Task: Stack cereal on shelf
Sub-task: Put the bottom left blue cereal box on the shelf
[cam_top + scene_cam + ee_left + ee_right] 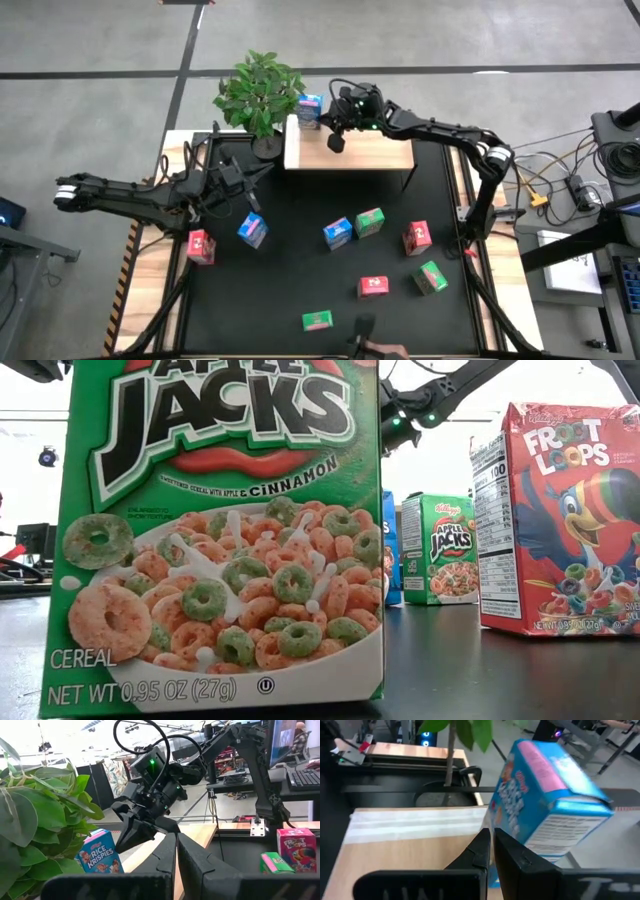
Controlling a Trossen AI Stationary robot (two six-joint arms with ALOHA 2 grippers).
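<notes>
The shelf [350,155] is a light wooden plank at the table's far side. One blue cereal box [310,108] stands on its far left corner, next to the plant; the left wrist view shows this box [98,852] upright. My right gripper [336,143] hovers over the shelf, shut, its fingertips [491,837] close beside the blue box [545,805]. My left gripper [258,172] waits shut at the table's left, held level, with nothing between its fingers [176,855]. Several more cereal boxes, blue [252,230], green [369,222] and red [417,238], stand on the black table. My right gripper has its shut fingers [515,855] right beside the blue box's lower side [540,845], coming tilted down over the shelf from the right. I cannot tell whether they touch the box. The box rests on the shelf.
A leafy potted plant [260,92] stands at the shelf's far left, close to the blue box. In the low view a green box [215,530] fills the near left and a red box [565,520] the right. The shelf's right half [385,155] is bare wood.
</notes>
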